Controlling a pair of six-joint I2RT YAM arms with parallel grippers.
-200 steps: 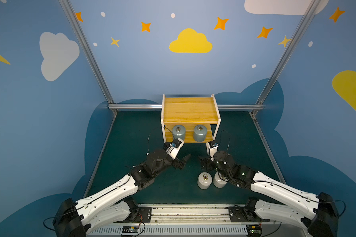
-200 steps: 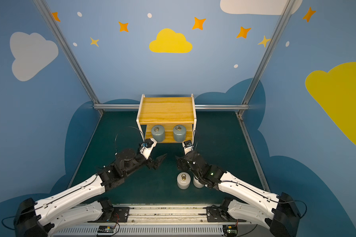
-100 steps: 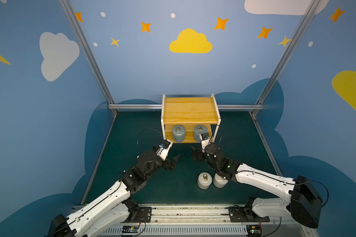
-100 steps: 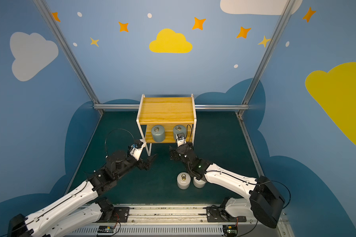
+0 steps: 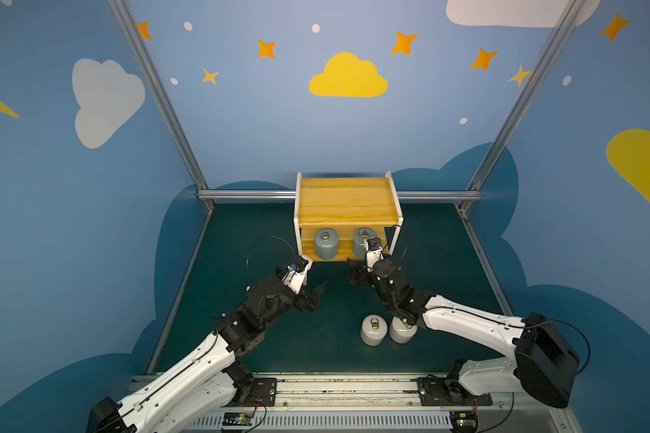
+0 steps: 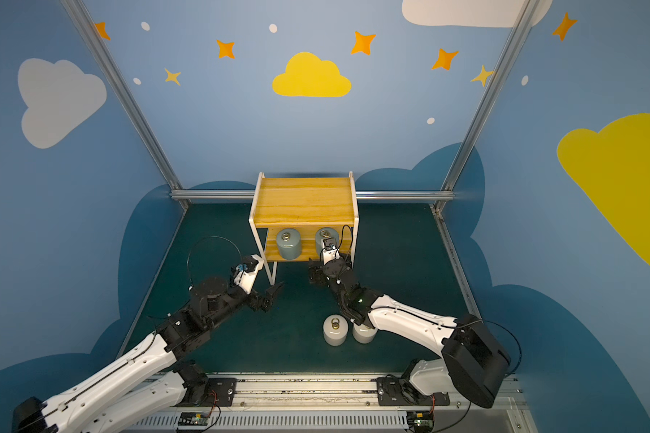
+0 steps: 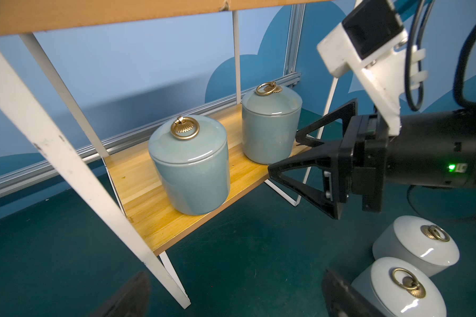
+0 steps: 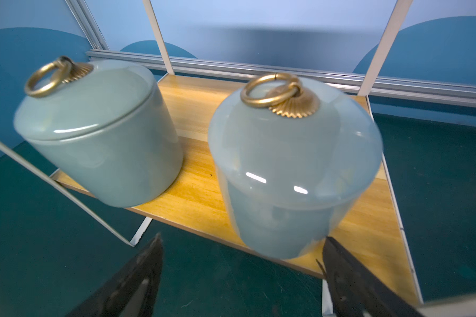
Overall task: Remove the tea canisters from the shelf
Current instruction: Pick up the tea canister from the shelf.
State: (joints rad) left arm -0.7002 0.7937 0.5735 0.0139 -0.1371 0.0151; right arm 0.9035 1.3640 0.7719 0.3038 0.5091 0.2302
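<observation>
Starting nearest: 2 white jars [image 5: 372,331] stand on the mat [image 5: 241,243], already off the shelf [image 5: 348,204], just beside each other. Left gripper [image 5: 314,298] hovers over the mat, fingers spread, holding nothing. Right gripper [image 7: 283,152], also spread & empty, sits at the front edge of the lower board [image 7: 154,219], facing the right grey-blue jar [image 5: 359,241]. The left grey-blue jar [image 5: 326,245] stands beside it, apart. Next, prob.: slide fingers either side of the body below the lid [image 8: 294,142], keep level, squeeze firmly, pull straight out w/o knocking its neighbour.
</observation>
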